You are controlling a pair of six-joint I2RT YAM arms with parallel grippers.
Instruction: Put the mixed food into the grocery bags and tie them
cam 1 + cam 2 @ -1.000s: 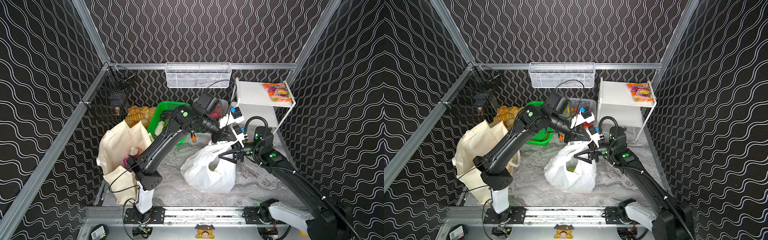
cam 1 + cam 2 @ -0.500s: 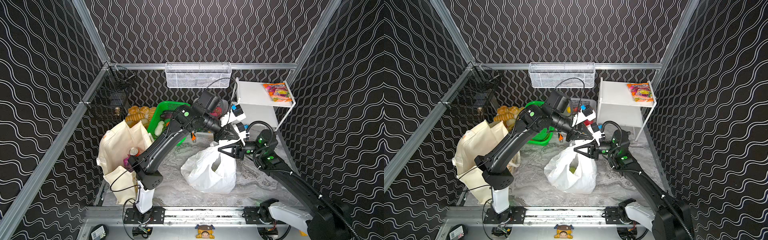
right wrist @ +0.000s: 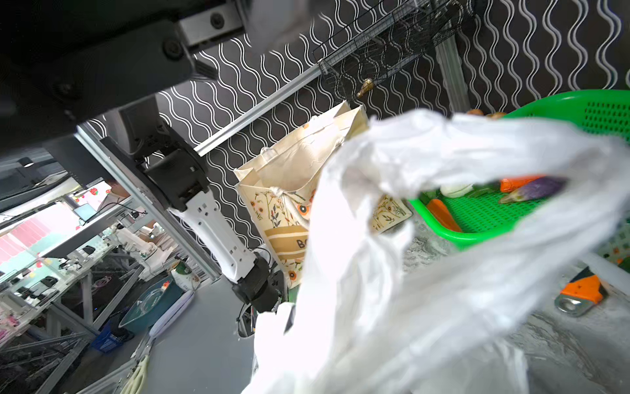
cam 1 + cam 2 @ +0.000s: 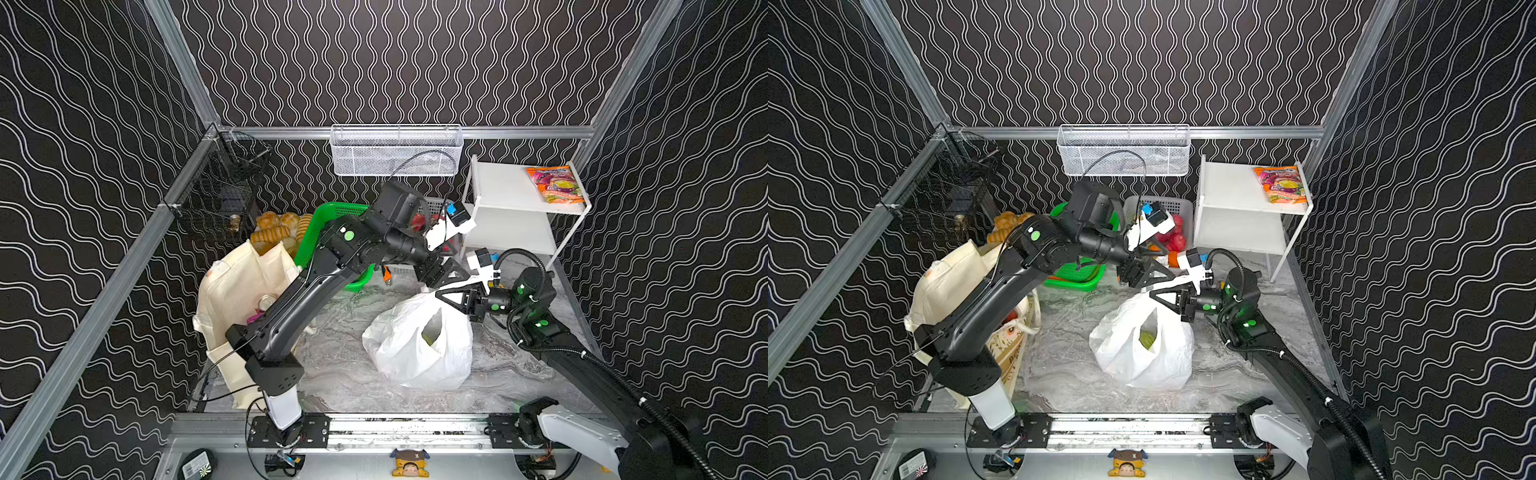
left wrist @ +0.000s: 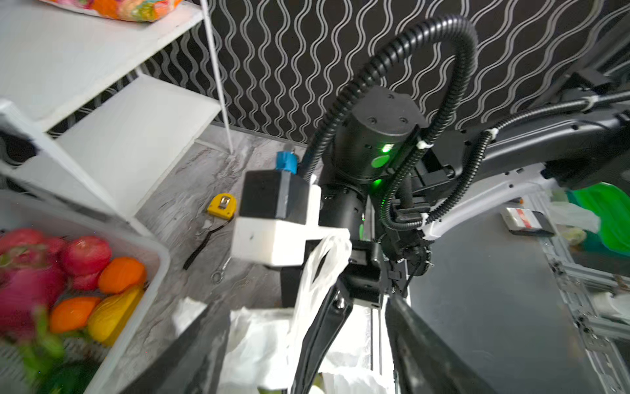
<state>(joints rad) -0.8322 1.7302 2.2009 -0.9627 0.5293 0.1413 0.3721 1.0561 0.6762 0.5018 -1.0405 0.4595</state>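
In a top view, found left fingers (image 4: 444, 274) spread wide and empty at 12 o'clock of the white plastic bag (image 4: 415, 349) on the table (image 4: 340, 374); right fingers (image 4: 441, 296) clamped shut on its handle (image 4: 457, 286). In left wrist view, saw handle (image 5: 324, 269) draped against right fingers (image 5: 320, 327). In right wrist view, saw cream tote (image 3: 300, 160) beyond bag.

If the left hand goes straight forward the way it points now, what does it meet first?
Most likely the handle loop of the thin white plastic carrier bag, pinched by the right hand just ahead; exact depth is unclear.
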